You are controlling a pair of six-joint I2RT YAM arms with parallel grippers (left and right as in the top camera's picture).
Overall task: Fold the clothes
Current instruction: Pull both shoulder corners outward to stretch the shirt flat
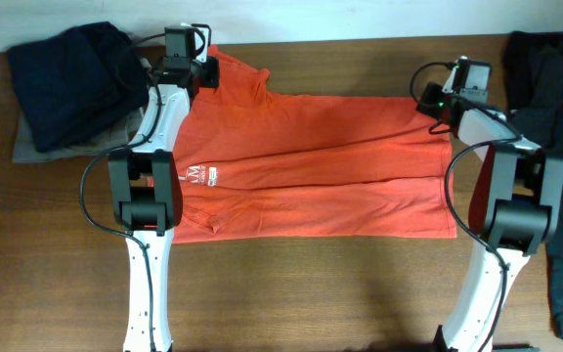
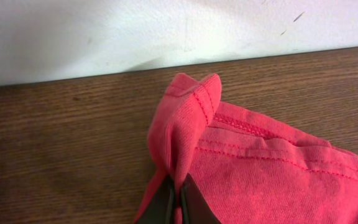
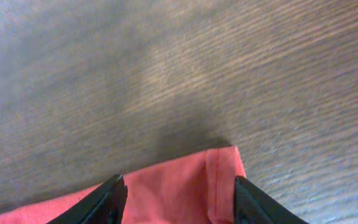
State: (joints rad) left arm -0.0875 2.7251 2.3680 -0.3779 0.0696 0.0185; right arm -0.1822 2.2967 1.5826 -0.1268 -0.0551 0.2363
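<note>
Overhead footage is filled by a brown wooden counter (image 1: 291, 284), across the middle of which the red-orange T-shirt (image 1: 340, 166) is spread flat. Its long axis is laid left to right, with the white lettering (image 1: 203, 175) toward the left end and a straight hemmed edge at the right end. A pile of dark navy clothes (image 1: 71, 83) is seen at the far left corner of the counter, and a dark garment (image 1: 555, 137) is draped along the right edge. The left gripper (image 2: 178, 202) is placed at the shirt's far left corner. In the left wrist view its jaws are seen closed on a raised fold of the red fabric, with stitched seams just beside it. The right gripper (image 3: 178, 190) is positioned at the shirt's far right corner. In the right wrist view its jaws are held open, one on each side of the hem corner, which lies flat on the wood.
</note>
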